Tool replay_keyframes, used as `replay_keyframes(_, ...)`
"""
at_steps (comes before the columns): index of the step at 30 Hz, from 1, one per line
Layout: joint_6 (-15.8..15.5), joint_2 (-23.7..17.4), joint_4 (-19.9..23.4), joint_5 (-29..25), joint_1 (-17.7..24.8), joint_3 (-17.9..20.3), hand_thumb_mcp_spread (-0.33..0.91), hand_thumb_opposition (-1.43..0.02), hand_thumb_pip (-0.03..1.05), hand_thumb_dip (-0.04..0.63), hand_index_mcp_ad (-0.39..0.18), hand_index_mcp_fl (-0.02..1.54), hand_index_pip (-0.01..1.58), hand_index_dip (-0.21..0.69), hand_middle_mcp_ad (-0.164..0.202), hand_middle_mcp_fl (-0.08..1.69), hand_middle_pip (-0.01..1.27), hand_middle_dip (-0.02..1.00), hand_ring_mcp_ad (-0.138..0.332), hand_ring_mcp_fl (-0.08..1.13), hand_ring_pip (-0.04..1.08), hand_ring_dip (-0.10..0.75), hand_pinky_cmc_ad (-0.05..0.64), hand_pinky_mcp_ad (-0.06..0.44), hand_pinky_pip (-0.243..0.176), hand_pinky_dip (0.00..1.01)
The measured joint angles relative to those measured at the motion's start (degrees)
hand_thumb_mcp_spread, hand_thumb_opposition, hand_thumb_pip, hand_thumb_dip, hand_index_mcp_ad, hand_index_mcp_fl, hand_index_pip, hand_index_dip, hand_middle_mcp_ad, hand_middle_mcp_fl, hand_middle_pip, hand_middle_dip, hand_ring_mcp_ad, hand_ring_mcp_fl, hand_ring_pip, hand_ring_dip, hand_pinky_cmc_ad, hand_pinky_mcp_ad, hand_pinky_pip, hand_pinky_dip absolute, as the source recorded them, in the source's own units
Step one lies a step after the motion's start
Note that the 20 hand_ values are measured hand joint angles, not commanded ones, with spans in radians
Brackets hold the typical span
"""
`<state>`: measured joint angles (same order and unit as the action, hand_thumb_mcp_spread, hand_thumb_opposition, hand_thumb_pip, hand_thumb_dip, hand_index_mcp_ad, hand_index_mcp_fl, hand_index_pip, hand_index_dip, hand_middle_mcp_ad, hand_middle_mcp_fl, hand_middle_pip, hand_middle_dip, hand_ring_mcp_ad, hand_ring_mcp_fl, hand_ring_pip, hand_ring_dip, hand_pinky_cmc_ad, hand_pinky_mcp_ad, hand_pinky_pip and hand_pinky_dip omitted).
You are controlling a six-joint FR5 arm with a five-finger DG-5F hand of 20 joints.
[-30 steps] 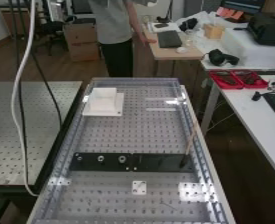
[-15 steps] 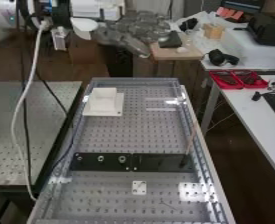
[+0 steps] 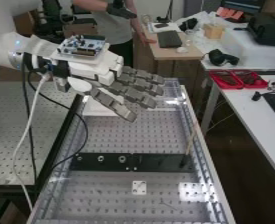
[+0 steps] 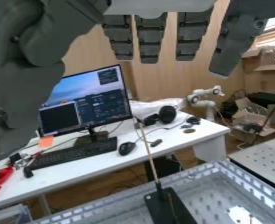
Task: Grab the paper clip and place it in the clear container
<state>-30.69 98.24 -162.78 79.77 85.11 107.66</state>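
Observation:
In the high view the hand (image 3: 137, 95) is over the far part of the perforated bench, its fingers straight and spread, nothing held. Dark fingers (image 4: 151, 37) hang into the wrist view, with the thumb beside them. A thin, wire-like thing (image 3: 167, 204), possibly the paper clip, lies on the bench's near part, well away from the hand. Faint bright edges of what looks like the clear container (image 3: 172, 103) show at the bench's far right, partly behind the fingers.
A black plate (image 3: 101, 161) crosses the bench, with a thin wooden stick (image 3: 190, 139) standing at its right end. A small white square plate (image 3: 139, 188) lies nearer. Partly behind the hand is a white block (image 3: 96, 108). Low walls edge the bench (image 3: 208, 177).
The arm was out of view at first, then showed at the top left. The hand has since come lower and nearer, over the bench's far end.

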Motion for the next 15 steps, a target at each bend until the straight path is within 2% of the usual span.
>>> replay_keyframes(3, 1.27, 1.93, 0.84, -0.53, -1.16, 0.45, 0.31, -0.74, 0.54, 0.129, -0.03, 0.12, 0.12, 0.016, 0.066, -0.01, 0.14, 0.12, 0.176, 0.0, 0.08, 0.059, 0.346, 0.307, -0.094, 0.37)
replay_keyframes(6, 2.26, 3.63, 1.57, -0.73, -2.37, 0.58, 0.32, -0.76, 0.57, 0.141, -0.038, 0.19, 0.17, 0.016, 0.07, -0.01, 0.14, 0.12, 0.175, 0.0, 0.08, 0.059, 0.346, 0.307, -0.096, 0.37)
replay_keyframes(11, 3.36, 6.66, 2.36, -0.35, -4.75, 0.06, 0.35, -0.79, 0.61, 0.206, -0.045, 0.28, 0.34, 0.016, 0.068, -0.01, 0.14, 0.12, 0.175, 0.0, 0.08, 0.059, 0.346, 0.307, -0.096, 0.37)
replay_keyframes(15, 3.57, 8.41, 2.57, 0.27, -6.12, -0.74, 0.36, -0.79, 0.62, 0.208, -0.058, 0.33, 0.5, 0.016, 0.066, -0.01, 0.14, 0.12, 0.175, 0.0, 0.08, 0.059, 0.346, 0.304, -0.093, 0.36)
